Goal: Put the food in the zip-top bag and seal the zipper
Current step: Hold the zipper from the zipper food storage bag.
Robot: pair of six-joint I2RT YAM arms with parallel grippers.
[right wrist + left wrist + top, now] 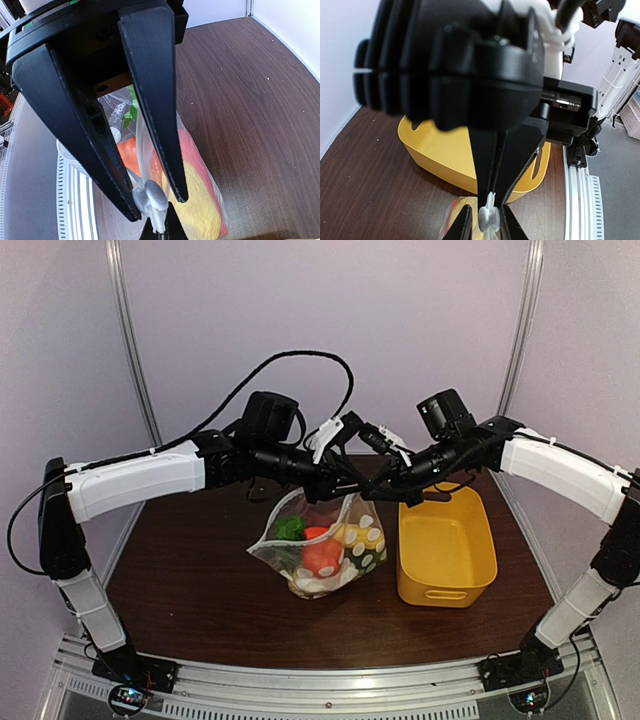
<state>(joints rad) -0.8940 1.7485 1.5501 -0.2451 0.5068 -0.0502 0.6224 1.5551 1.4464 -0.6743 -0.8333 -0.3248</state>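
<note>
- The right gripper was clamped tight on the top edge of the zip-top bag, with the clear strip of the zipper running up between its two fingers.
- The left gripper had its jaws only narrowly apart, one on each side of the small white slider. Whether they were pressing on it could not be told, because the fingertips were cut off at the bottom edge of the left wrist view.
- There was one bag, hanging from the meeting grippers over the middle of the table. Its lower end was down by the tabletop, just left of the single yellow basket.
- The food was inside the bag. At least three pieces could be told apart: one green piece, one red-orange piece and one yellow piece.
- The printed pale dots and folds of plastic blurred the bag's bottom, so any further pieces there could not be counted.
- From above, the two grippers covered only the pinched top of the bag's mouth, leaving most of the zipper line in view.
</note>
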